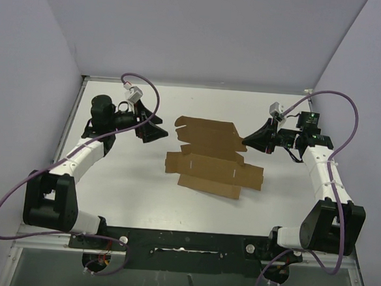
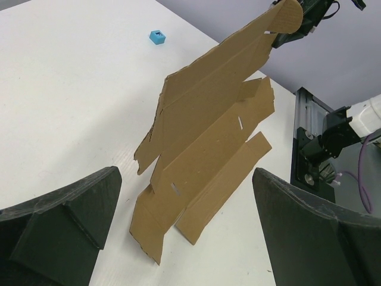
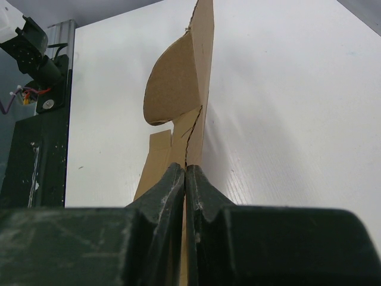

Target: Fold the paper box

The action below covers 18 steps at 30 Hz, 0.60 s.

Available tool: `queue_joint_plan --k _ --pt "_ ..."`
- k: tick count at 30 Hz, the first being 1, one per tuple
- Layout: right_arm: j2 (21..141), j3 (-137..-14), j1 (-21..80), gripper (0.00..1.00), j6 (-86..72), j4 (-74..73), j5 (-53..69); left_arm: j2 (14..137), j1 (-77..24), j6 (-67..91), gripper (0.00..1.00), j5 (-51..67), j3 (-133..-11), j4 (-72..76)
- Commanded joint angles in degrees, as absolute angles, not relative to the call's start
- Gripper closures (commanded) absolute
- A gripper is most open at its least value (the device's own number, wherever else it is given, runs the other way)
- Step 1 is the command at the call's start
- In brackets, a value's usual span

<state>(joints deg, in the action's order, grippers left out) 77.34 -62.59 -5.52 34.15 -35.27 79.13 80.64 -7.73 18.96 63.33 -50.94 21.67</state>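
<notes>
A white desk sits between pale lilac walls. The paper box lies about midway between the left and right edges. It is an unfolded brown sheet with flaps and short slits. Its near parts look to rest on the desk, and its whole far part is tilted up. My right claw is clamped on that raised part, with both fingers pressed tight against the thin cardboard edge. A rounded tab curls away just past them. My left claw hangs near the sheet's far-left corner, apart from it. Its fingers are spread wide and grip nothing. A small blue cube sits on the bare desk well apart from the box; I cannot tell by which edge.
</notes>
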Motion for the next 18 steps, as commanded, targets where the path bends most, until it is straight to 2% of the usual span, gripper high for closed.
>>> queue_joint_plan --k 1,18 --pt "74.97 -65.04 -4.94 1.00 35.13 -34.98 81.66 82.09 -7.65 19.26 0.06 64.51 -51.51 24.87" --pt "74.21 -65.37 -4.92 1.00 35.14 -35.15 81.99 82.42 -7.73 22.43 0.06 66.62 -52.44 25.97"
